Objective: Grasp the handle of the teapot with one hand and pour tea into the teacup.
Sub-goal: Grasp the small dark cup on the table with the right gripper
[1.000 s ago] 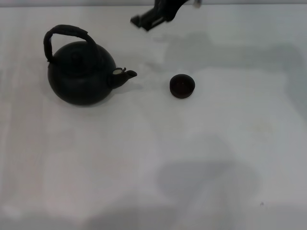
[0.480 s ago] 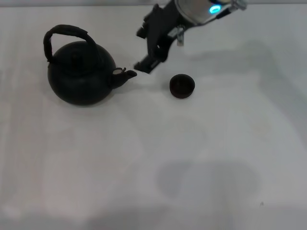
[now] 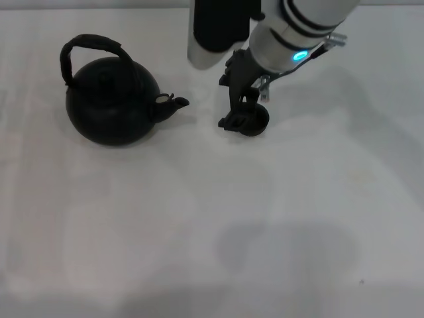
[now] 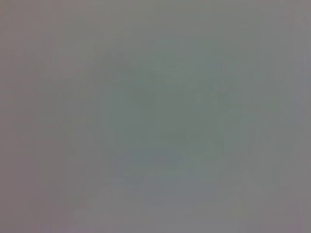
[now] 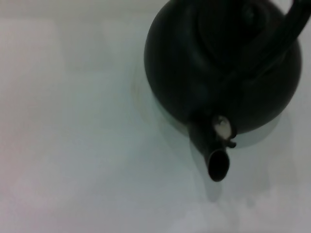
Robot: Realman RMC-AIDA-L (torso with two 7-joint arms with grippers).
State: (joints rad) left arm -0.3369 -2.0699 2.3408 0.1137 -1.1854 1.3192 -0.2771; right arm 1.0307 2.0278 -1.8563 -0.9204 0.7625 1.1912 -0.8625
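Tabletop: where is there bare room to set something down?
The table is bare all along the near side, and right of the teacup. It is also bare between the teapot spout and the teacup, over which the right pincer hangs.

- The teapot (image 3: 112, 101), round and matte black, stands upright well apart from the right claw (image 3: 240, 114), spout toward it.
- Its handle (image 3: 91, 45) arches over the lid, ungrasped.
- The teacup (image 3: 257, 121) sits directly beneath the claw, partly hidden.
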